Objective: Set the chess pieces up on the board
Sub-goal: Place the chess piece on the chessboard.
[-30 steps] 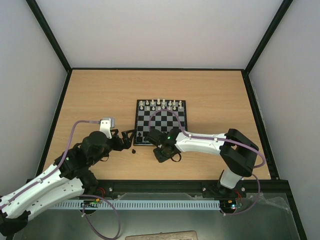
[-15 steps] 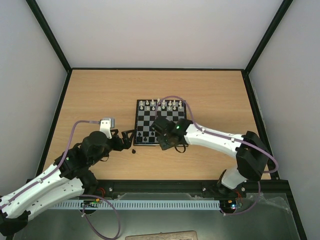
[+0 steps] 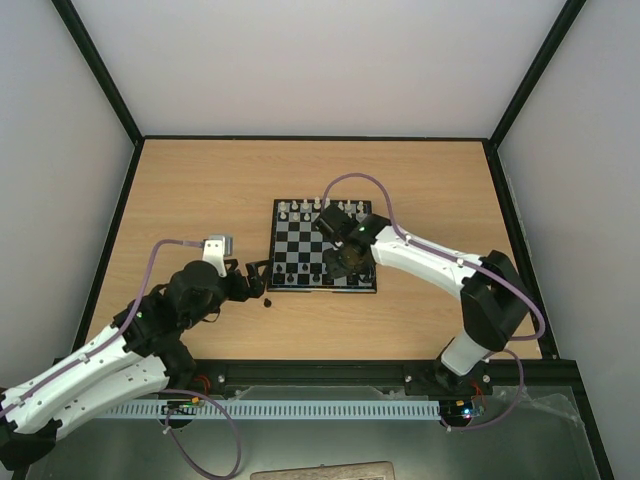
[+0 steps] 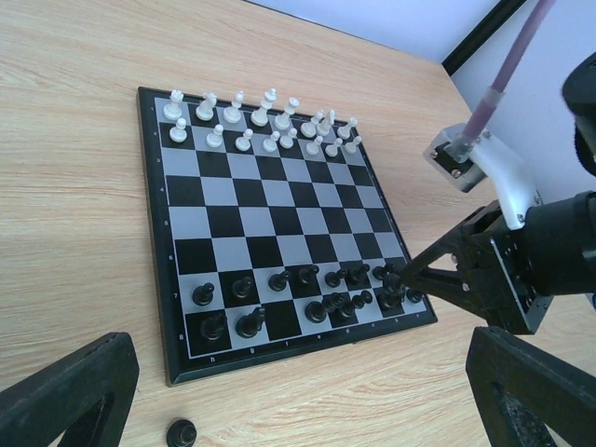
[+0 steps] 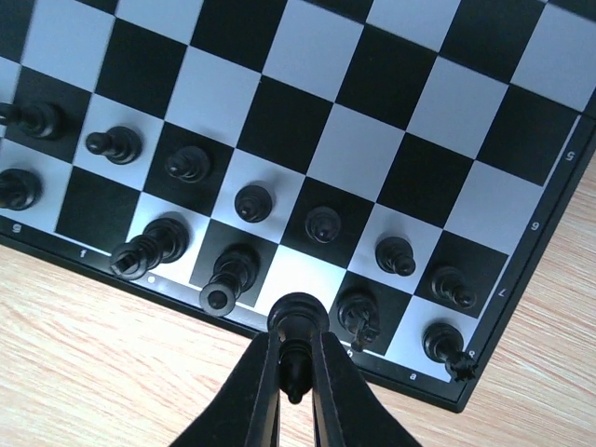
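Wooden tabletop [image 3: 200,190] carrying the board [image 4: 270,219], with black chess pieces [image 4: 307,277] on its two near ranks. Over the nearest rank the right gripper [image 5: 296,358] is clamped on one black piece [image 5: 298,315]; the left gripper [image 3: 256,279] gapes, empty. Pieces are probably light, rigid, slick and easily toppled, so pinch the neck.

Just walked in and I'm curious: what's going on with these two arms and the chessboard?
The right gripper pinches a black piece over a gap in the nearest row of the board; most black pieces already stand there. The left gripper hangs open by its near left corner, beside one loose black piece on the table. White pieces line the far side.
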### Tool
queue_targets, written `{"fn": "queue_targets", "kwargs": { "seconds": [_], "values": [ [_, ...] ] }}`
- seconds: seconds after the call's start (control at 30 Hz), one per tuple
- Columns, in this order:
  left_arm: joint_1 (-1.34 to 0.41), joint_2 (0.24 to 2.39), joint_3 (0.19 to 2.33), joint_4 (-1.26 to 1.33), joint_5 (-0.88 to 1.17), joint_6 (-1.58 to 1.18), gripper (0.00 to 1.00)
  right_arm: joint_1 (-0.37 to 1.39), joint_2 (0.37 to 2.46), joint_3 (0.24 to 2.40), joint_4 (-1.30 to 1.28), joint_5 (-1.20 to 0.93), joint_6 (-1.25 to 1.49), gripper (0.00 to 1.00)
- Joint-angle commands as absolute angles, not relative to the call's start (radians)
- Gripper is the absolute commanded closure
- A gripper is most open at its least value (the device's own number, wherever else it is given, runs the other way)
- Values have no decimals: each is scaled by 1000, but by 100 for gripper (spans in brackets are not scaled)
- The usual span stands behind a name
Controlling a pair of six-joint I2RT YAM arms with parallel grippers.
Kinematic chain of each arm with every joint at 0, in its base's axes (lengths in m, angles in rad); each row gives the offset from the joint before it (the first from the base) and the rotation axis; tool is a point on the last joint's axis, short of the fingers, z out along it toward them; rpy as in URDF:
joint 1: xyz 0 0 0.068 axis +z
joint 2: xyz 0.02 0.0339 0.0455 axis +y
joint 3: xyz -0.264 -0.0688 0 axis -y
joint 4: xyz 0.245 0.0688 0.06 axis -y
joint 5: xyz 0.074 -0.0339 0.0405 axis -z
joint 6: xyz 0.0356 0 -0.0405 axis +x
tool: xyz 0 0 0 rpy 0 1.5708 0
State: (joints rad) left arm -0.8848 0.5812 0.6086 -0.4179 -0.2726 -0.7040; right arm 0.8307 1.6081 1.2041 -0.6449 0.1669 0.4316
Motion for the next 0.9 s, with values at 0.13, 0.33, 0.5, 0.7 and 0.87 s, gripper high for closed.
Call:
{"fn": "queue_targets", "kwargs": {
  "seconds": [0.13,0.33,0.5,0.7,0.87],
  "values": [
    [-880,596,610,-413,-290,-690,1,814,1678,1222,-679,134,392,92],
    [-881,596,608,-413,-291,-690,1,813,1709,1222,-666,125,384,91],
    [-880,595,608,-413,-293,-692,0,810,1727,1223,-660,121,380,91],
    [-880,595,607,-415,-294,-692,1,806,1736,1218,-653,117,376,91],
    [-880,596,606,-413,-295,-692,0,802,1742,1215,-648,116,374,89]
  ]
}}
